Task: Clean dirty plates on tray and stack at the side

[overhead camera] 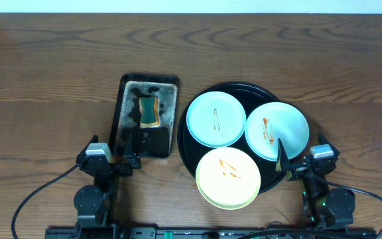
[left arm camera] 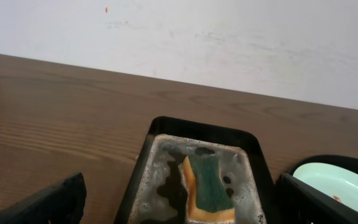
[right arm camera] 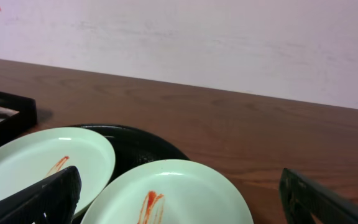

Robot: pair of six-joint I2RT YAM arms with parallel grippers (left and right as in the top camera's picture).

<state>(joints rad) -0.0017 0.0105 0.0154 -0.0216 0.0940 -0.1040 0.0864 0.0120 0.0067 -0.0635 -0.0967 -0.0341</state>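
Three dirty plates lie on the round black tray (overhead camera: 237, 87): a mint-blue plate (overhead camera: 215, 119) at the left, a mint-blue plate (overhead camera: 276, 130) at the right, and a pale yellow plate (overhead camera: 228, 177) at the front. Each has orange-brown sauce streaks. My left gripper (overhead camera: 128, 163) is open and empty, at the near end of the sponge tray. My right gripper (overhead camera: 289, 169) is open and empty, at the near edge of the right mint-blue plate (right arm camera: 173, 193). The left mint-blue plate (right arm camera: 42, 162) also shows in the right wrist view.
A rectangular black tray (overhead camera: 123, 106) with soapy foam holds a green and yellow sponge (overhead camera: 149, 111), left of the round tray. It shows in the left wrist view (left arm camera: 143, 168) with the sponge (left arm camera: 208, 186). Bare wooden table lies around both trays.
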